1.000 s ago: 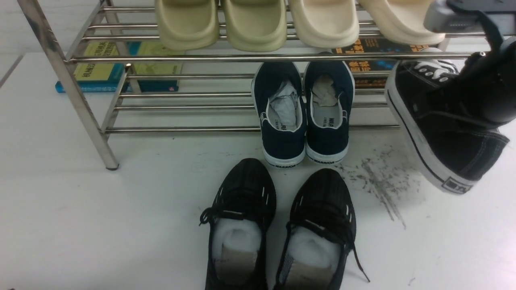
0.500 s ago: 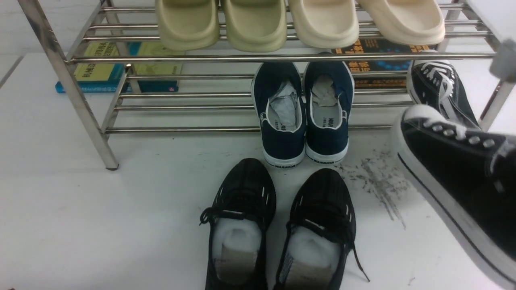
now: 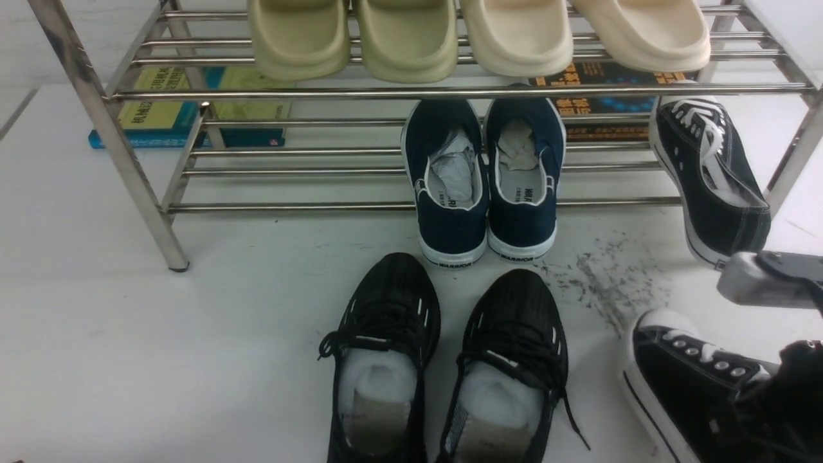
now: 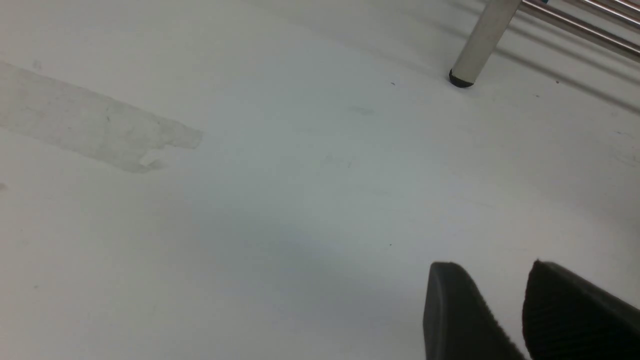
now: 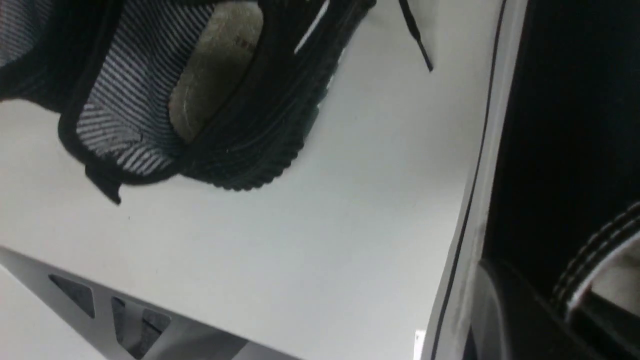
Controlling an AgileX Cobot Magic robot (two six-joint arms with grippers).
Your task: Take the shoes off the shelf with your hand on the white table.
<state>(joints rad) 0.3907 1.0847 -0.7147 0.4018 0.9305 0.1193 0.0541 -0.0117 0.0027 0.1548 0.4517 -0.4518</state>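
Only the left wrist view shows my left end effector (image 4: 495,280), tips slightly parted, above the tabletop (image 4: 260,200) near a leg of the shelf (image 4: 482,40). My right end effector (image 3: 800,376) is clamped on one canvas sneaker (image 3: 688,382) by the tabletop; its mate (image 3: 710,177) rests on the shelf beyond it.

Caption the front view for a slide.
Right gripper grips one black canvas sneaker at the white table; its mate sits on the shelf.
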